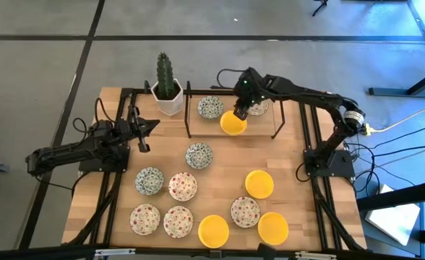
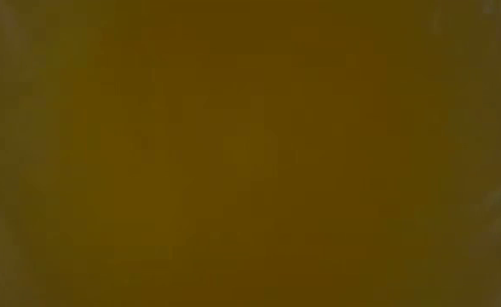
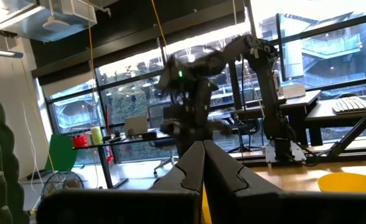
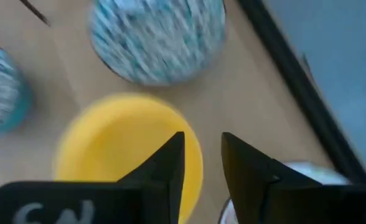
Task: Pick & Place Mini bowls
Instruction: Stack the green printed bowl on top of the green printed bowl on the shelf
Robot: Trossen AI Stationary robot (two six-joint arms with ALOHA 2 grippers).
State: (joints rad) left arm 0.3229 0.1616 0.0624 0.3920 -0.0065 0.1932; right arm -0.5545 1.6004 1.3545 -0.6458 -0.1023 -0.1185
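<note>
High view shows the right gripper (image 1: 240,110) in motion right over a plain bright yellow mini bowl (image 1: 233,123) that sits on the wooden table (image 1: 299,180), a bit right of the white cactus pot (image 1: 169,101). From the right wrist view its fingers (image 4: 164,168) stand slightly apart with a narrow gap, right above the yellow bowl's rim, and I honestly can't tell if they touch it. That bowl is smooth, shallow, round, no pattern at all. Two patterned bowls flank it: a blue-green one (image 1: 210,107) between it and the cactus pot, a red-speckled one on the far side from the pot. The rest of the bowls, yellow, red-speckled and blue-green, are spread well away from the pot, toward the table's near edge. Left gripper (image 1: 142,130) is pinched shut on nothing, just below the cactus pot.
</note>
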